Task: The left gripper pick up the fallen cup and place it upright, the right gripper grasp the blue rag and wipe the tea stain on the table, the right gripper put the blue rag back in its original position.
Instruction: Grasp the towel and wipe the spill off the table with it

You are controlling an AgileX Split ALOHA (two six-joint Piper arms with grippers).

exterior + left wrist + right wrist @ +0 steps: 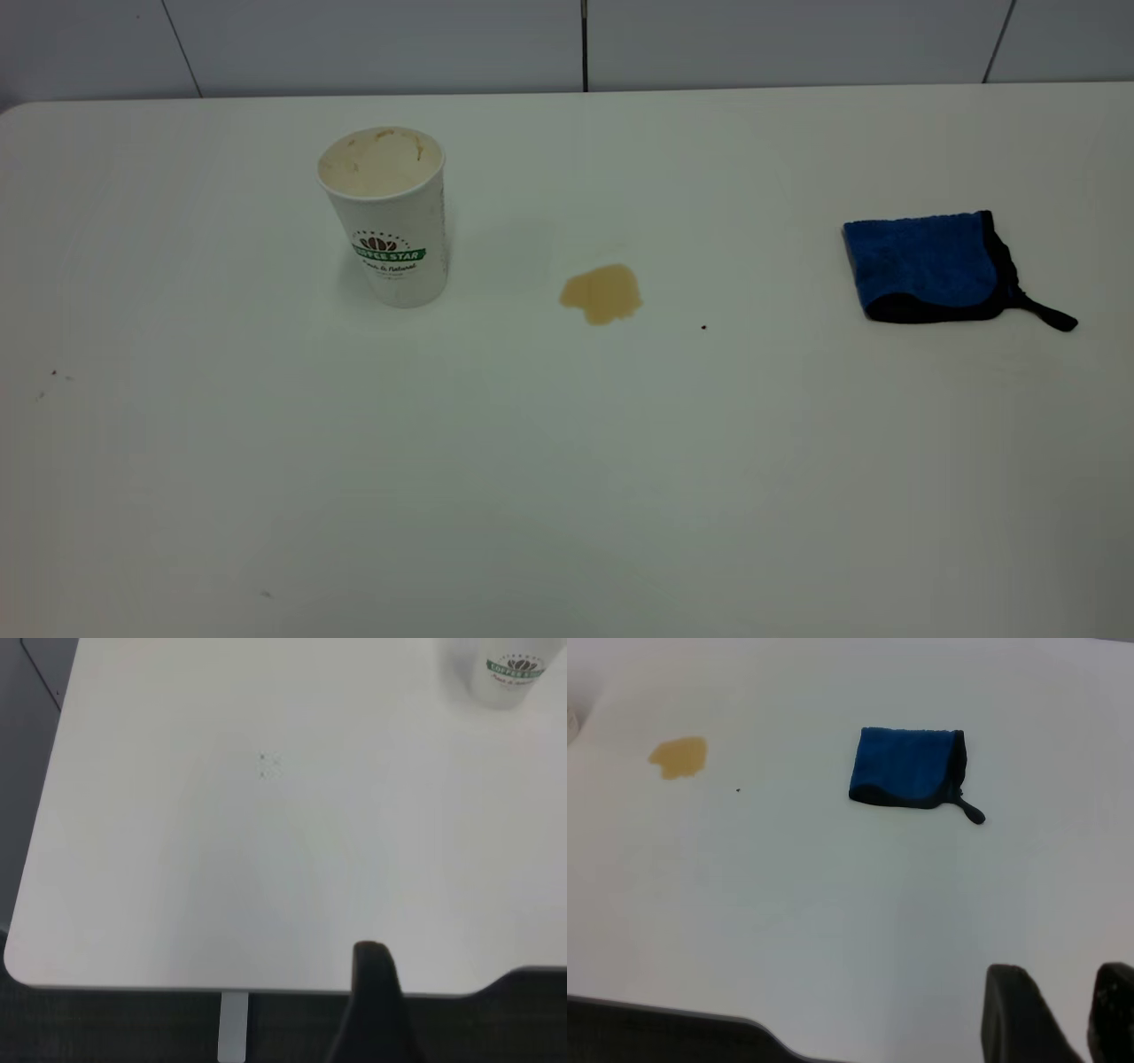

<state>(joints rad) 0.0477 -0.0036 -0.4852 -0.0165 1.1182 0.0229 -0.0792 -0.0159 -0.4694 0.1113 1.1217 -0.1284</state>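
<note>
Pale grey panelled wall (372,44) with dark seams behind.

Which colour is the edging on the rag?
Black, around the blue rag and its short loop tail; it shows best in the exterior view.

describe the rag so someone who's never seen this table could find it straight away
Start from the white table and look to its right side, well past the upright cup and the tan tea stain. The blue rag lies flat there, alone. It is the only blue thing, edged in black with a short black loop tail.
</note>
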